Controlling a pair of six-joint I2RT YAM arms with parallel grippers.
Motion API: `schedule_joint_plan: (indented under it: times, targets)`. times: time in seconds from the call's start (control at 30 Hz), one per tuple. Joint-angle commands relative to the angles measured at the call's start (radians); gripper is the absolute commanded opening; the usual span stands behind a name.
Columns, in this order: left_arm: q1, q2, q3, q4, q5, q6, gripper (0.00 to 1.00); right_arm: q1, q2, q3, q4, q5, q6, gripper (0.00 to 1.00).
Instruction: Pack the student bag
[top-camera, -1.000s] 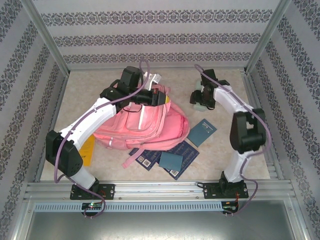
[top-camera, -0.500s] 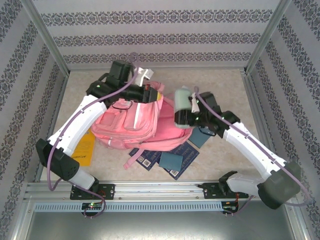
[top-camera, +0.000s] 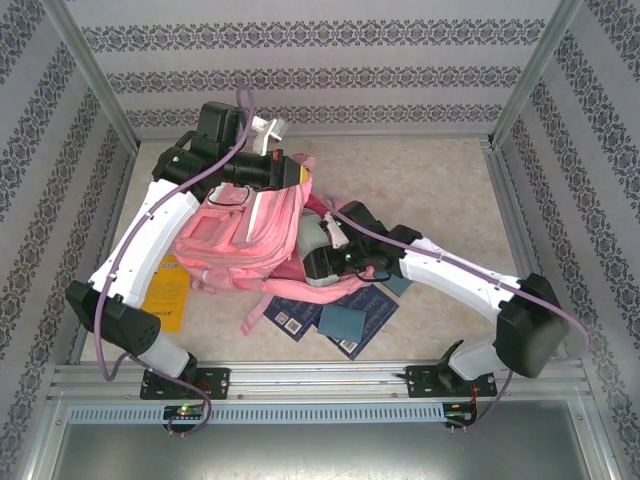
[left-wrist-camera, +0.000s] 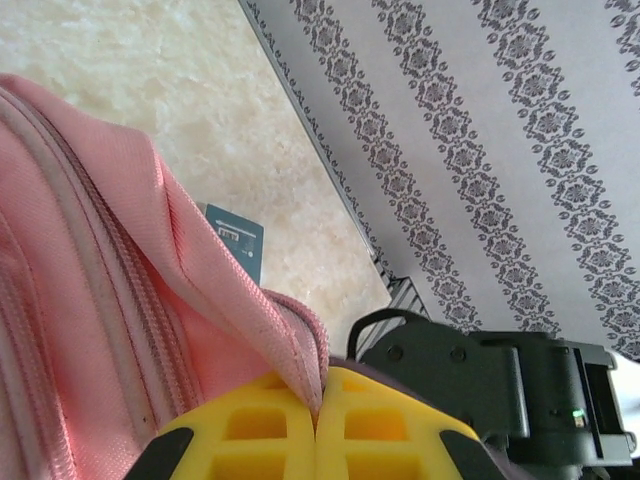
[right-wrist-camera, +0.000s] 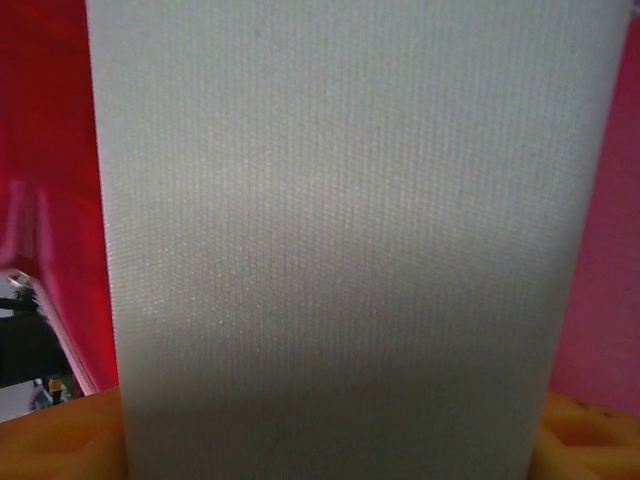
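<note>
The student bag (top-camera: 225, 245) is a large pink backpack lying in the middle of the table. My left gripper (top-camera: 290, 172) is shut on the fabric edge by its zipper, holding the top of the bag up. The yellow fingers (left-wrist-camera: 250, 430) pinch that pink edge (left-wrist-camera: 290, 340) between them. My right gripper (top-camera: 332, 262) holds a pale-green case (top-camera: 312, 243) at the bag's right side, at its opening. In the right wrist view the case (right-wrist-camera: 330, 250) stands between the orange pads (right-wrist-camera: 60, 440), with pink bag fabric (right-wrist-camera: 600, 250) on both sides.
Dark blue booklets (top-camera: 350, 310) and a teal one (top-camera: 343, 322) lie in front of the bag, under the right arm. A yellow book (top-camera: 165, 295) lies to the bag's left. Another teal booklet (left-wrist-camera: 235, 238) lies on the table to the right of the bag. Patterned walls enclose the table.
The right arm swung from the back right over to the bag's opening, carrying the pale-green case. The left gripper pulled the bag's top edge left and towards the back.
</note>
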Motion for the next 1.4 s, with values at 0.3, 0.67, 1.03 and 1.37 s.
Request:
schedule_joint_plan:
  times: [0.3, 0.67, 1.03, 1.37]
  targets:
    - [-0.19, 0.177, 0.377, -0.102, 0.01, 0.139, 0.0, 0.043, 0.175, 0.114, 0.168, -0.006, 0.271, 0.7]
    - [-0.136, -0.027, 0.084, -0.058, -0.047, 0.23, 0.0, -0.019, 0.314, 0.221, 0.375, 0.063, 0.422, 0.97]
    - [0.069, -0.188, -0.217, 0.206, 0.031, 0.058, 0.0, -0.042, 0.281, 0.287, 0.381, 0.024, 0.178, 0.98]
    - [0.149, -0.142, -0.28, 0.428, 0.035, -0.149, 0.0, -0.057, -0.075, 0.004, 0.321, 0.1, -0.006, 0.98]
